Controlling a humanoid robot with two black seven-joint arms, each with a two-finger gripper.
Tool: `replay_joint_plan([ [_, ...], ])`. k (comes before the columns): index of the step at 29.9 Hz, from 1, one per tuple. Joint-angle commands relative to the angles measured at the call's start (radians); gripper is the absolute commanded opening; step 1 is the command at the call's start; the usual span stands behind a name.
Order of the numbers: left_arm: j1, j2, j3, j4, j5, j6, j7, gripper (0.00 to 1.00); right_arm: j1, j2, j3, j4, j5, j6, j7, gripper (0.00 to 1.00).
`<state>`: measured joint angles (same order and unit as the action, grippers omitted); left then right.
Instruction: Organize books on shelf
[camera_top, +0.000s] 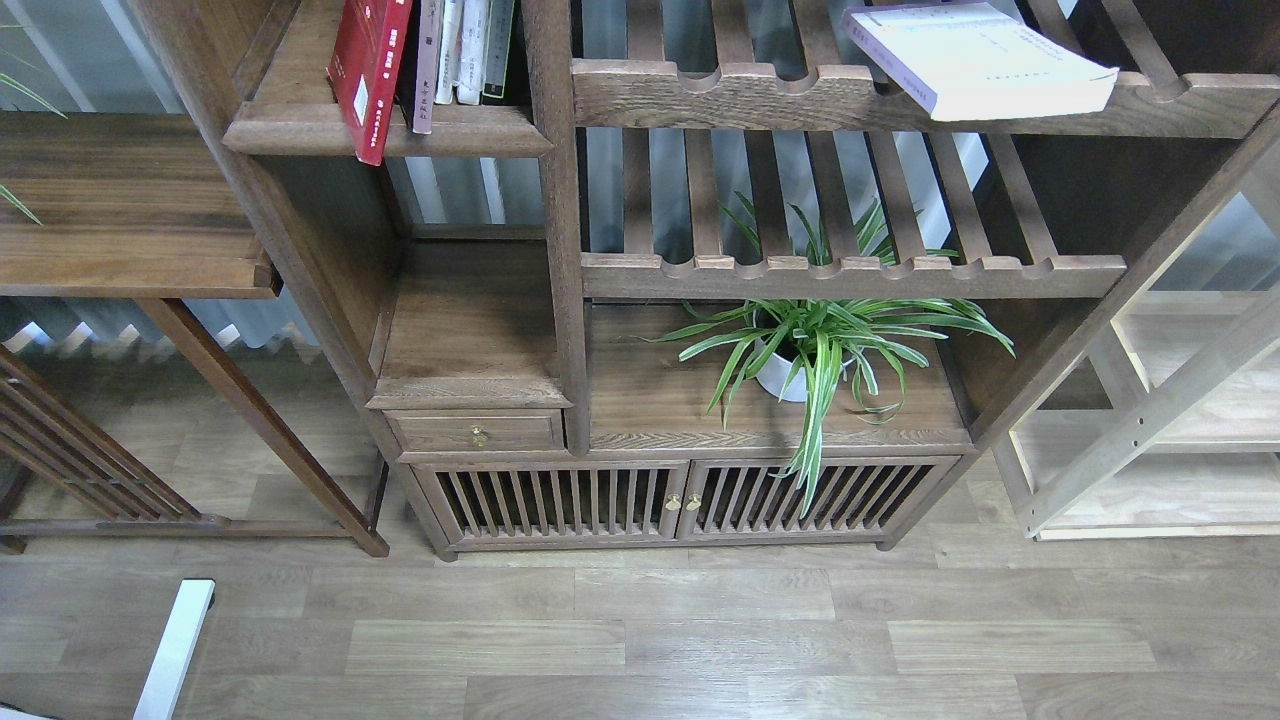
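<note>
Head view: red book (368, 70) overhangs shelf (300, 128); white-lavender book (975, 62) lies apart.

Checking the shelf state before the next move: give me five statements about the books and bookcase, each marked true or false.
1. The red book stands on the solid shelf, its lower corner jutting past the front edge. True.
2. The thick white book stands upright among the thin pale books. False: it lies flat on the upper slatted shelf, on the right.
3. A potted plant sits below the lower slatted shelf. True.
4. A pincer is gripping the red book. False: no pincer is in view.
5. The small drawer is pulled open. False: it is closed.
</note>
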<state>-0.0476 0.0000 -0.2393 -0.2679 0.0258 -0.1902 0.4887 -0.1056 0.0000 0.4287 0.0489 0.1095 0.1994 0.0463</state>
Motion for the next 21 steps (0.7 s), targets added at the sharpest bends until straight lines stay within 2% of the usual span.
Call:
replay_joint_plan([
  [1,0.000,0.000,0.002,0.000,-0.001,0.000,0.000,0.99,-0.014,0.000,-0.002,0.000,-0.001,0.000,-0.002,1.00],
  [14,-0.006,0.000,0.002,-0.002,-0.001,0.000,0.000,0.99,-0.011,0.000,0.012,0.014,-0.001,0.014,0.001,1.00],
  [21,-0.037,0.000,-0.015,-0.019,-0.004,-0.017,0.000,0.99,0.067,0.000,0.015,0.013,0.001,0.028,0.003,1.00],
])
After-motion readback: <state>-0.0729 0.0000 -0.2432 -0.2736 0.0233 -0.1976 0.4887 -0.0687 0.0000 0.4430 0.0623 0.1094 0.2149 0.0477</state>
